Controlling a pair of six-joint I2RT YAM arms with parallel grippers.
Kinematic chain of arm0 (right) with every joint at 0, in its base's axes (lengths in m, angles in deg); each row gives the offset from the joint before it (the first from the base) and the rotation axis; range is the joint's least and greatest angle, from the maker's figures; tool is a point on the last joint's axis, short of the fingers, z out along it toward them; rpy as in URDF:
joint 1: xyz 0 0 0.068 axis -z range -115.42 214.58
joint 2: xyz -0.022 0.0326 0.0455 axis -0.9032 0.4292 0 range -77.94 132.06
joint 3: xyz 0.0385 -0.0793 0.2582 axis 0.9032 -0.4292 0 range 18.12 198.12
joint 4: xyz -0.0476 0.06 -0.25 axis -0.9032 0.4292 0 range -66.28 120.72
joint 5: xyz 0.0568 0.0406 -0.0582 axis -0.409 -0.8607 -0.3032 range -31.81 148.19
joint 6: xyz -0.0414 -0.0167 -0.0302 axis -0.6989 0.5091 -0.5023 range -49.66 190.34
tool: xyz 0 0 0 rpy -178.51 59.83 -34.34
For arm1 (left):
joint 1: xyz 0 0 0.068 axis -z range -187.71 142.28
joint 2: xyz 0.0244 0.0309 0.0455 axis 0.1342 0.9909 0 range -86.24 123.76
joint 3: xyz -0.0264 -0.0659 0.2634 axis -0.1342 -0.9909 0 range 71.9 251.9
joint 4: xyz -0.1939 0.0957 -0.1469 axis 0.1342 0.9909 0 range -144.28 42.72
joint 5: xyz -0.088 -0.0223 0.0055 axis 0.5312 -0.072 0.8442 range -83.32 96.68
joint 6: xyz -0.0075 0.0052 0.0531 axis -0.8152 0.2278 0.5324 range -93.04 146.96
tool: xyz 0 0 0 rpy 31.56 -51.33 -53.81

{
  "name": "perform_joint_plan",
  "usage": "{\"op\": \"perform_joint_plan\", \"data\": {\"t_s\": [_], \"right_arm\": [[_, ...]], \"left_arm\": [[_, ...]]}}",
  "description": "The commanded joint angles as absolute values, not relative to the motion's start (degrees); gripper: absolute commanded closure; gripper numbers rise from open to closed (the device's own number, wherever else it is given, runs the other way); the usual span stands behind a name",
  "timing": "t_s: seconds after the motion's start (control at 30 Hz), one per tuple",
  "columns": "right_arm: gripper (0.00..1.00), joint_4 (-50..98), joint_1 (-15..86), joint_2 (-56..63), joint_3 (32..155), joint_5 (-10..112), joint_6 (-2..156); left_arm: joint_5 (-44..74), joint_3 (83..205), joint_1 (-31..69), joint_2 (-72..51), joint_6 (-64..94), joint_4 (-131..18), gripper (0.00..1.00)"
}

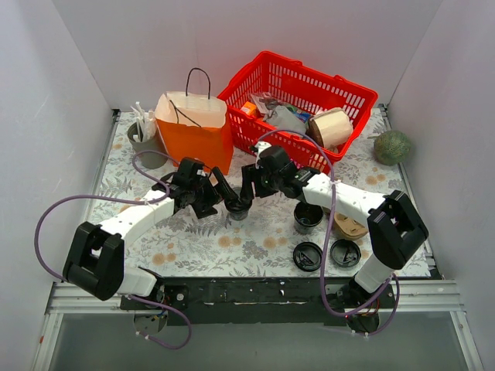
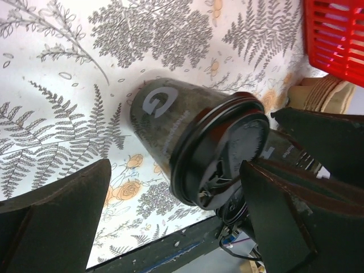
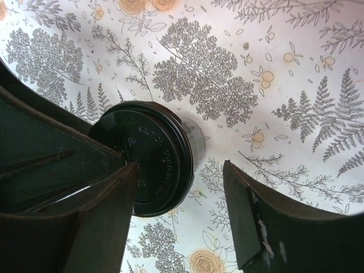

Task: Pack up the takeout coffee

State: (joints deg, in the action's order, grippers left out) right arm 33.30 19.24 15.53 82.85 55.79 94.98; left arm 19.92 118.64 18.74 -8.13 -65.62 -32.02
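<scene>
The takeout coffee [image 1: 237, 208], a small dark cup with a round black lid, stands on the floral cloth mid-table. My left gripper [image 1: 227, 196] reaches it from the left and my right gripper [image 1: 248, 192] from the right. In the left wrist view the cup [image 2: 193, 136] sits between the two spread fingers of the left gripper [image 2: 175, 173], which is open. In the right wrist view the lid [image 3: 149, 156] lies partly under the left finger [image 3: 85, 210]. The right gripper [image 3: 181, 168] is open around the cup's edge.
An open black cup [image 1: 308, 217] stands right of the coffee. Two loose black lids [image 1: 307, 256] [image 1: 345, 253] lie near the front edge. An orange paper bag [image 1: 194, 131] and a red basket [image 1: 340, 89] stand behind. A grey utensil cup [image 1: 144, 139] is far left.
</scene>
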Motion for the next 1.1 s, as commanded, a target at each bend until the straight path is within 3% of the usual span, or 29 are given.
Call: {"op": "perform_joint_plan", "data": {"t_s": [0.0,0.47,1.0,1.07], "right_arm": [[0.22,35.9,19.7,15.5,87.8,55.9,93.0],[0.24,32.9,19.9,14.4,83.7,54.5,97.1],[0.37,29.2,23.0,18.3,79.2,46.1,101.5],[0.45,28.3,23.3,18.6,78.1,45.3,102.1]], "left_arm": [[18.7,122.1,18.5,-11.2,-63.2,-29.8,0.02],[16.8,123.4,16.4,-8.5,-62.1,-30.8,0.02],[24.4,119.3,15.9,-2.6,-63.3,-37.2,0.27],[24.7,118.5,15.8,-2.5,-63.7,-37.8,0.32]]}}
